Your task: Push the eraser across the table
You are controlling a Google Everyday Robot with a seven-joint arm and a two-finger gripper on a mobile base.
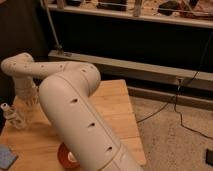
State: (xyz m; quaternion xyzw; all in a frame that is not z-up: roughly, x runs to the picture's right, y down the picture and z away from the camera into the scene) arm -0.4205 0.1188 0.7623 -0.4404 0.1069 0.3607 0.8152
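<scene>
The light-wood plank table [117,107] fills the lower left of the camera view. My white arm [75,105] crosses over it and blocks much of its middle. My gripper [30,97] hangs at the end of the arm over the table's far left edge, just behind the clear bottle [12,116]. The eraser is not in view; it may be behind the arm.
A flat light-blue pad [6,156] lies at the table's near left corner. A small round orange-red object [67,157] with a white middle sits at the near edge under my arm. A dark shelf unit [135,45] stands behind the table. Black cables [180,107] run over the speckled floor on the right.
</scene>
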